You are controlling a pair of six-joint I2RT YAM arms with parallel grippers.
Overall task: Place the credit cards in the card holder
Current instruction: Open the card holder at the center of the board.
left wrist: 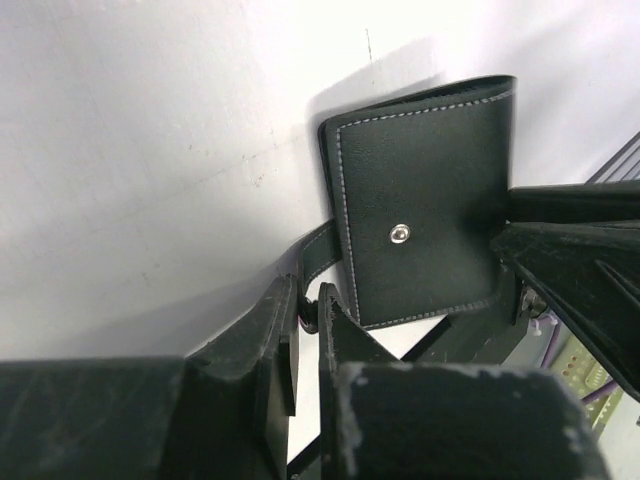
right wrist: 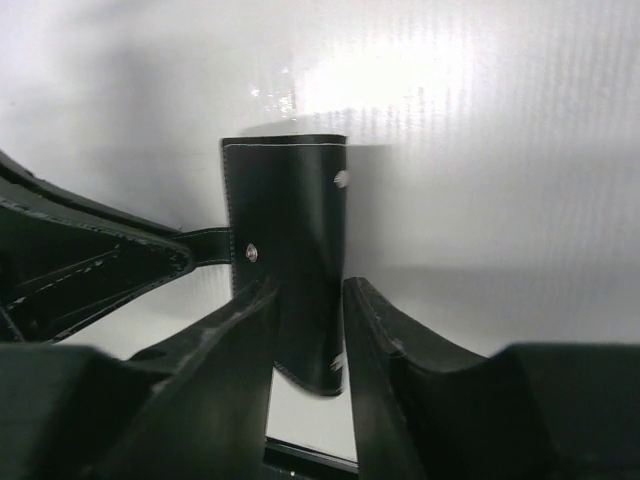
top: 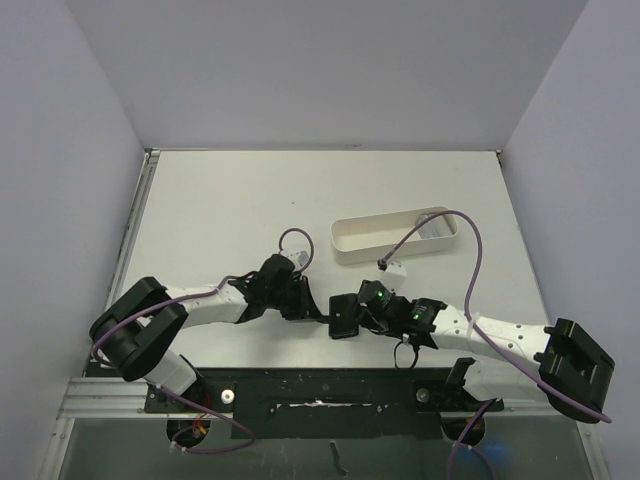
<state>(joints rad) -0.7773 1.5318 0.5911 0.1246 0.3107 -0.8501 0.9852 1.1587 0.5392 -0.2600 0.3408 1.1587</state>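
Your left gripper [left wrist: 308, 300] pinches the snap tab [left wrist: 315, 250] of the folded black leather card holder [left wrist: 420, 200], likely to pull the holder open. Your right gripper [right wrist: 310, 295] straddles it to steady it (whether it actually grips, I can't tell).

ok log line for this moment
left gripper shut on snap tab | right gripper astride card holder, grip unclear | card holder folded, snap tab undone

Robotics laboratory test cell. Two jointed robot arms, the left arm [top: 200, 305] and the right arm [top: 500, 335], are bolted to a metal rail [top: 110, 395] at the near edge of a white table [top: 300, 190]. Plain white panels [top: 330, 70] enclose the table, and purple cables [top: 481, 250] loop from the wrists.
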